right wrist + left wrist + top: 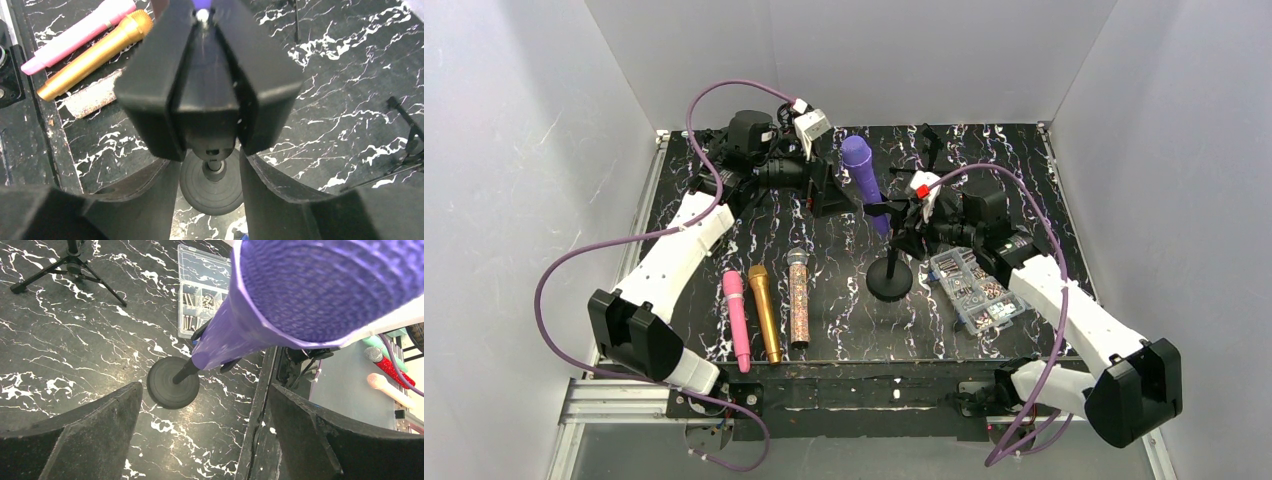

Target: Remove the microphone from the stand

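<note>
Purple microphone (861, 170) seated tilted in the clip (205, 100) of the stand (889, 282). My left gripper (204, 390) gapes wide, empty, microphone head at 1 o'clock. My right gripper (207, 165) flanks the clip; grip undetermined.

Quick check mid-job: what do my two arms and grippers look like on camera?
The left arm and right arm have white shells with black joints. A purple cable loops along each. The left gripper and right gripper are black, with broad wedge fingers. A red tag marks the right wrist.
</note>
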